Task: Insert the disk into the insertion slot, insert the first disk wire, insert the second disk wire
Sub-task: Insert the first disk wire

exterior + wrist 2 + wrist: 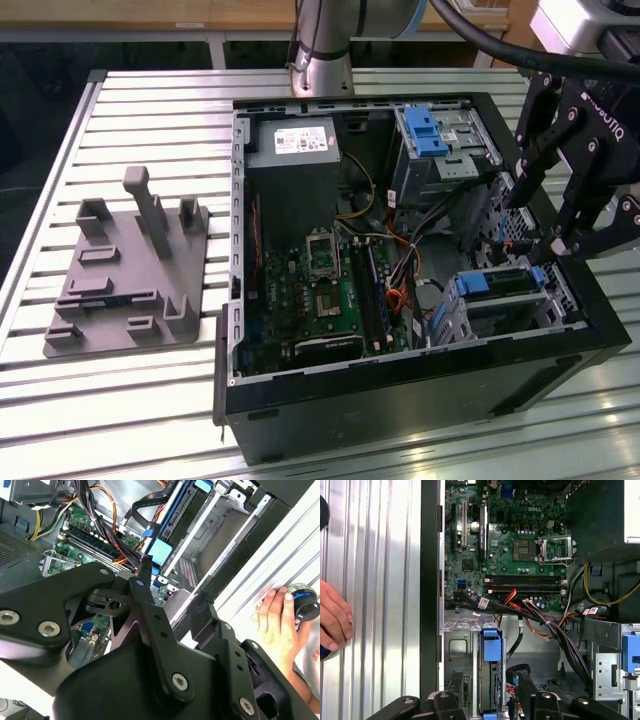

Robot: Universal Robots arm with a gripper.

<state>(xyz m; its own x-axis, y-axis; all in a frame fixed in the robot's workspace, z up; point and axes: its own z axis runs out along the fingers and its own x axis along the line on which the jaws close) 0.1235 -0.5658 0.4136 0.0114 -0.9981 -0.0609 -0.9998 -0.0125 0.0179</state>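
The case (400, 400) lies open on its side on the slatted table (130, 410), so the drive area faces up and the arm can reach in from above. The disk (497, 284) sits inside the slot (520, 318) at the case's corner on the exterior view's right. Its blue carrier lines up with the grey cage walls, so the first step looks done. The gripper (535, 225) hangs straight down over that corner. Its jaws are spread and pinch nothing, one finger on each side of the cable space just above the disk. That pose suits reaching for a plug rather than carrying the drive. In the first wrist view a bundle of black wires (555, 630) with a few orange ones runs from the motherboard (520, 530) toward the drive area and lies loose beside the carrier's blue end. Whether either wire is plugged into the disk cannot be told. A person's hand (275, 615) rests on a round knob (304, 602) on the table just outside the case wall, clear of the arm, probably to steer it.
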